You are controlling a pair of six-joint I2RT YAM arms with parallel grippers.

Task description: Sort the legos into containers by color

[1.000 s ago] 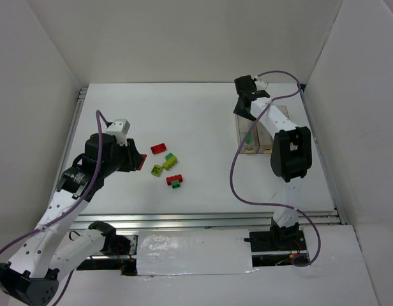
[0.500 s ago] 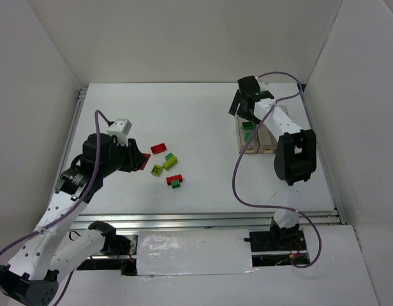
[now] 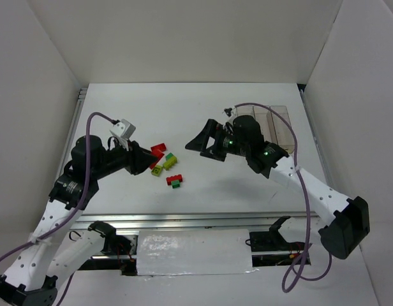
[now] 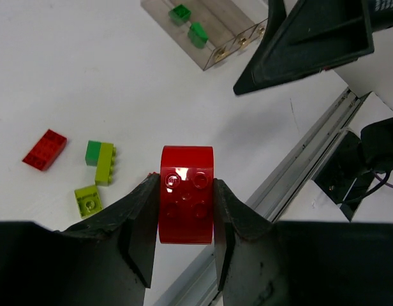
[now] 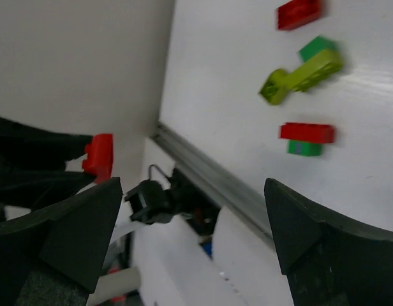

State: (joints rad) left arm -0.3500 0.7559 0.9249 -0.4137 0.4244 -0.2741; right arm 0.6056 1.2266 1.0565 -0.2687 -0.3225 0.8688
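Left claw (image 4: 185, 191): narrow, clamped on a red brick (image 4: 187, 194) with a finger against each side, studs facing the wrist camera. The brick is held off the desk (image 3: 184, 115).

Right claw (image 3: 206, 143): jaws wide, nothing between them. It hangs over the middle of the desk and points toward the left claw.

Loose on the desk near the left claw:
- a flat red brick (image 3: 159, 148)
- a yellow-green and green pair (image 3: 170, 160)
- a small yellow-green brick (image 3: 157, 170)
- a red-on-green stack (image 3: 175, 180)

Bins (image 3: 273, 124): three in a row at the far right of the desk, well apart from the loose bricks. Two green bricks (image 4: 197, 34) lie in the outer bin, on the side facing the loose bricks.
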